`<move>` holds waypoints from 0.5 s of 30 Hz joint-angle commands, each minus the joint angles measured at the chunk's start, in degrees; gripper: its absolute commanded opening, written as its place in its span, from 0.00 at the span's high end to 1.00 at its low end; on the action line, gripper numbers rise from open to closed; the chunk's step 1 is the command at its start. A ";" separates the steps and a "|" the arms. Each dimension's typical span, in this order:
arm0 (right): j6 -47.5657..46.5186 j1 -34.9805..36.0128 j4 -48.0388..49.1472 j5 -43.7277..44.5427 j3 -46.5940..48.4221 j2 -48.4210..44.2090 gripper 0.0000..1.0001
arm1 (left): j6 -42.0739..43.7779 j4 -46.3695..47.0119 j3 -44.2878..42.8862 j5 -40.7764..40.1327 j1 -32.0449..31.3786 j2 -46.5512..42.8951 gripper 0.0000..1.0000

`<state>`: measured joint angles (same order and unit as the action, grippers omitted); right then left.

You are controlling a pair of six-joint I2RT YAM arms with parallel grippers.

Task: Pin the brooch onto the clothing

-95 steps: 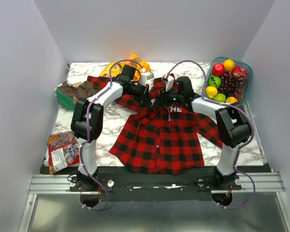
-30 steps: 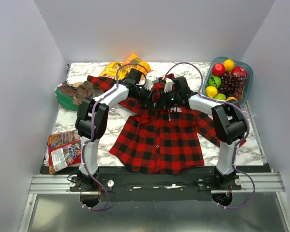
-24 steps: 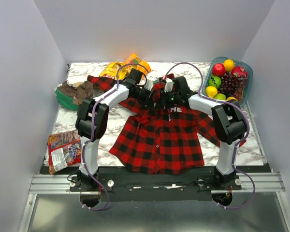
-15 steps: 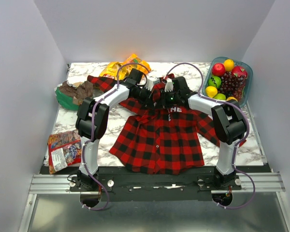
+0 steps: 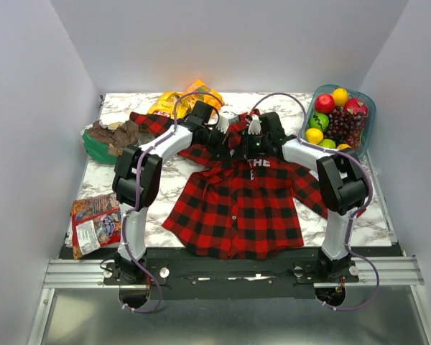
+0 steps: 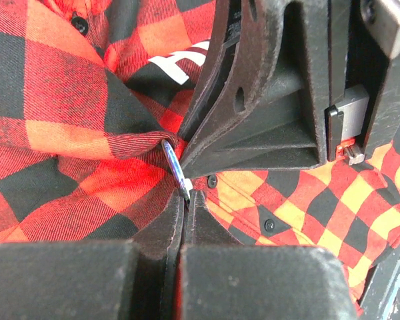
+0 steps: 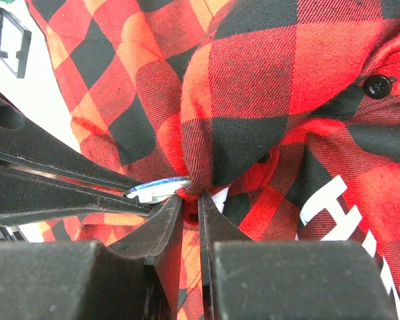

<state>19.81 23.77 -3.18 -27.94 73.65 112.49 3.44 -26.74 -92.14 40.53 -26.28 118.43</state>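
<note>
**Marble tabletop, both arms meeting at the chest of the shirt**

White walls (image 5: 223,43) close in a marble-patterned table (image 5: 93,176), and the red and black plaid shirt (image 5: 237,208) lies spread across its middle, hem toward the arm bases. A bowl of fruit (image 5: 368,108) stands at the far right corner. An orange bag (image 5: 194,92) lies at the far edge, a green packet (image 5: 93,144) on the left side and a printed snack packet (image 5: 93,224) near the left front.

The left arm (image 5: 169,140) rises from its base, bends at the elbow and stretches forward and inward. The right arm (image 5: 305,152) mirrors it from the other side. Their wrists come almost nose to nose over the top of the shirt, just above the white letters (image 5: 262,164).

The left gripper (image 6: 187,199) has its fingers pressed together, with no gap showing between them. At their tips they pinch the brooch (image 6: 175,165), seen edge-on as a thin pale sliver. The brooch tilts up and away from the tips, and its far end lies against a raised fold of plaid.

The right gripper (image 7: 190,200) has its fingers nearly together, and they clamp a bunched ridge of the shirt's fabric between them. In the right wrist view the brooch touches that same ridge from the left, just beside the right fingertips. A black button (image 7: 377,85) sits on the cloth well above and to the right. Whether the pin has gone through the cloth cannot be told.
</note>
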 commanded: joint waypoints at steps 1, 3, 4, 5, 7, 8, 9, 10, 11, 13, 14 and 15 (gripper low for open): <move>1.10 -1.36 10.65 5.53 0.71 -1.65 0.79 | -2.91 -4.46 -0.85 15.01 -4.30 -0.66 1.00; 1.19 -1.53 10.74 5.62 0.18 -2.01 0.79 | -3.27 -4.11 -0.76 14.75 -3.69 -0.75 1.00; 1.28 -1.71 10.74 5.62 -0.08 -2.18 0.79 | -3.18 -3.85 -0.76 14.31 -3.43 -0.83 1.00; 1.37 -1.88 10.74 5.62 -0.26 -2.36 0.79 | -3.27 -3.76 -0.68 14.31 -3.16 -0.83 1.00; 1.46 -2.06 10.91 5.53 -0.61 -2.53 0.79 | -3.18 -3.67 -0.67 14.31 -2.63 -0.83 1.00; 1.54 -2.23 10.91 5.36 -0.70 -2.62 0.79 | -3.18 -3.67 -0.67 14.40 -2.55 -0.83 1.00; 1.63 -2.15 10.91 5.36 -0.87 -2.71 0.79 | -3.18 -3.67 -0.67 14.48 -2.46 -0.92 1.00; 1.72 -2.24 11.09 5.36 -0.96 -2.80 0.79 | -3.18 -3.58 -0.67 14.40 -2.37 -0.92 1.00; 1.72 -2.24 11.09 5.27 -0.96 -2.89 0.79 | -4.57 -3.58 -0.67 14.22 -2.37 -0.84 1.00; 1.81 -2.32 11.09 5.18 -1.22 -3.06 0.79 | -4.85 -3.58 -0.67 13.87 -2.02 -0.75 1.00; 1.89 -2.32 11.18 5.18 -1.31 -3.15 0.79 | -4.85 -3.58 -0.67 13.78 -1.93 -0.75 1.00; 1.81 -2.41 11.09 5.27 -1.40 -3.41 0.80 | -5.11 -3.58 -0.76 13.61 -1.76 -0.75 1.00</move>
<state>21.21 22.81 -1.32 -27.97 72.01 111.04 1.74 -25.04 -92.23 41.41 -25.98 118.43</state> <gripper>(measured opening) 0.212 0.015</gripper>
